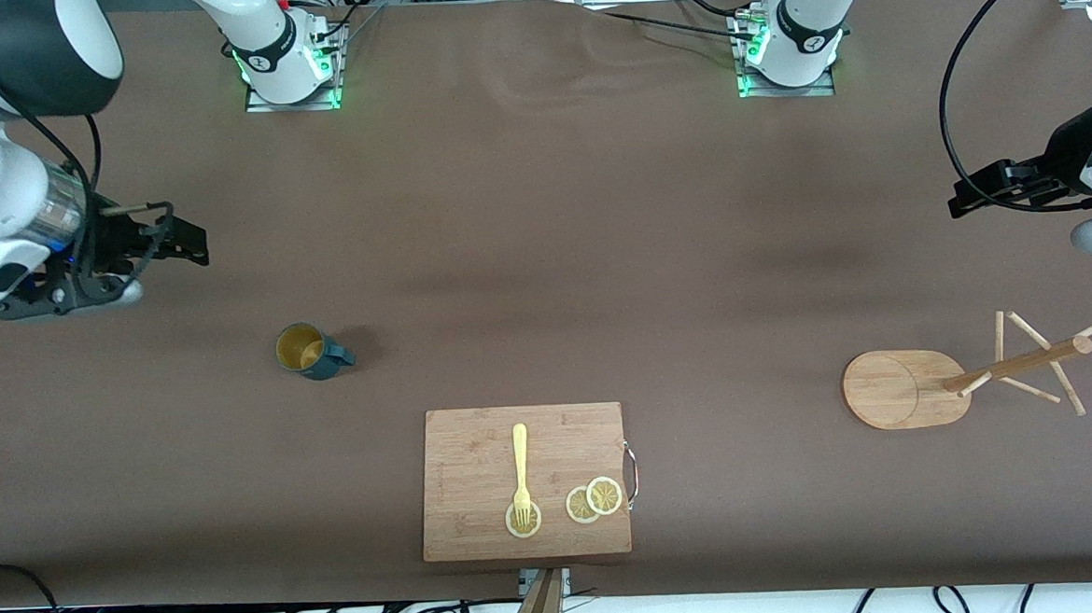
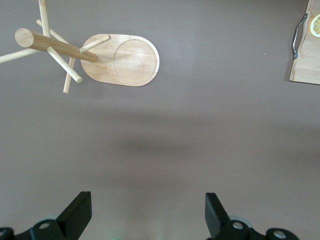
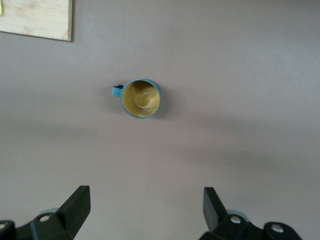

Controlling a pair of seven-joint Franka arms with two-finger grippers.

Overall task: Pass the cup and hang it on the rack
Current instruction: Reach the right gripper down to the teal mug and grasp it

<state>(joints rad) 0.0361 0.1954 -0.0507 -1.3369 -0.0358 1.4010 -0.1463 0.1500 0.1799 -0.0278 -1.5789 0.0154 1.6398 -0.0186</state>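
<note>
We count one cup (image 1: 310, 351), one rack (image 1: 961, 380), three lemon slices (image 1: 594, 500); left gripper (image 2: 147, 215) and right gripper (image 3: 146, 212) hover spread, empty.

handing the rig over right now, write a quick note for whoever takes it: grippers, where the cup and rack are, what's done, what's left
Right gripper: open, empty, up over bare table at the right arm's end, cup in its wrist view.
Left gripper: open, empty, up over bare table at the left arm's end, waiting.
Cup: upright on the table toward the right arm's end, untouched.
Rack: standing toward the left arm's end, pegs bare.
Cutting board with a fork and lemon slices sits nearest the front camera.
Done: nothing yet.
Left: pick up the cup, pass it between arms, hang it on a peg.
</note>
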